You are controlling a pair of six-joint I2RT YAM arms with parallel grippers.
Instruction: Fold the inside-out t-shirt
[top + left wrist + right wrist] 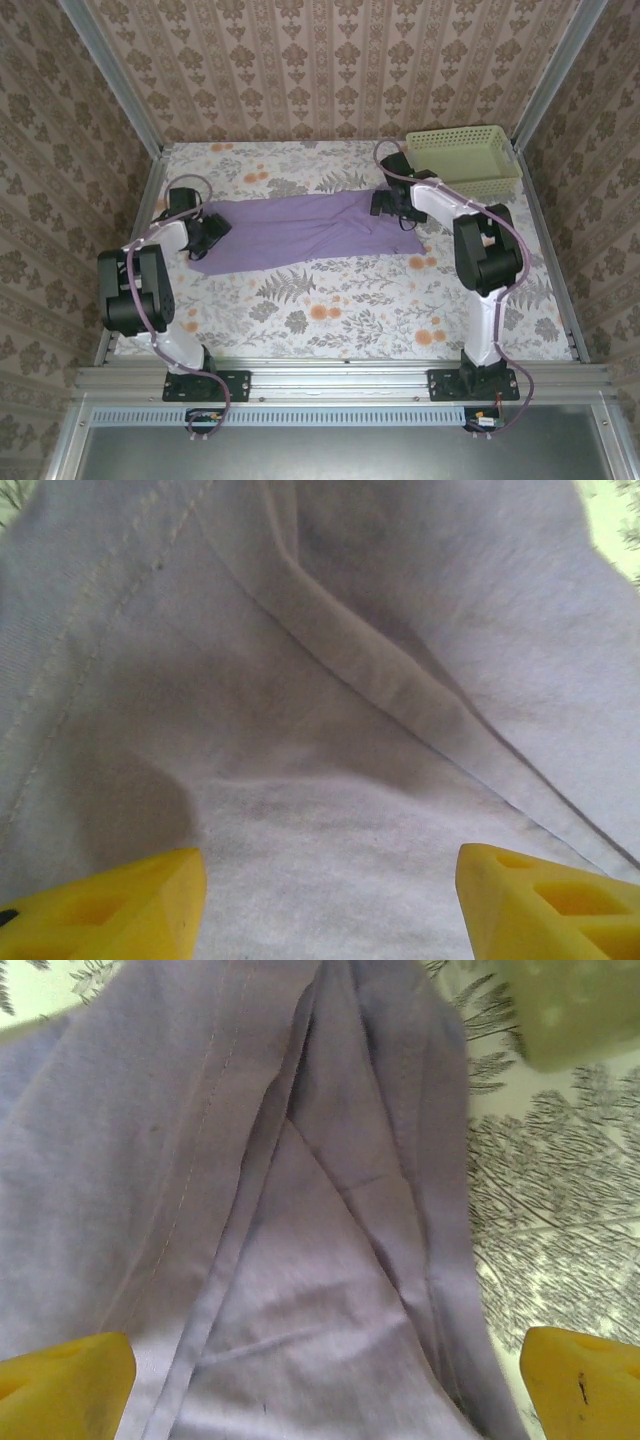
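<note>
The inside-out t-shirt lies across the middle of the table as a long lavender band, folded lengthwise, with seams and stitching showing. My left gripper sits over its left end. In the left wrist view its yellow fingertips stand wide apart above flat fabric, and nothing is pinched between them. My right gripper hovers over the shirt's right end. There too the gripper is open, its yellow fingers spread over layered folds of the shirt.
A pale green mesh basket stands at the back right corner, just behind the right arm; its blurred corner shows in the right wrist view. Floral tablecloth lies bare in front of the shirt. Patterned walls enclose the table.
</note>
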